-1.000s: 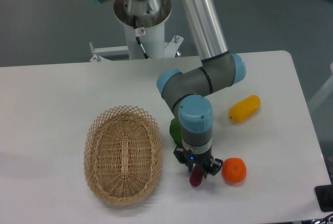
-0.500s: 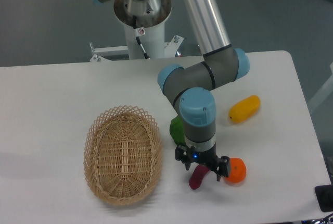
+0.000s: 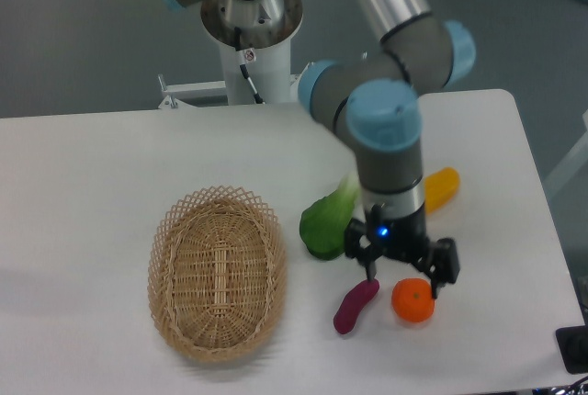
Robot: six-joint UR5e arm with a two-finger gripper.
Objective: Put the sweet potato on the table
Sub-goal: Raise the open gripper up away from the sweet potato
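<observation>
Hand (image 3: pixel 402 268) open, empty, pointing down

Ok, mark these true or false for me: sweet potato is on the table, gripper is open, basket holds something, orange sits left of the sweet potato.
The sweet potato lies on the table: true.
The gripper is open: true, holding nothing.
The basket holds something: false, it is empty.
The orange sits left of the sweet potato: false, it is to the right in the picture.

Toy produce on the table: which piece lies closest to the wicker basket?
The green leafy vegetable, just off the basket's right rim. The sweet potato, orange and yellow fruit lie farther right.
</observation>
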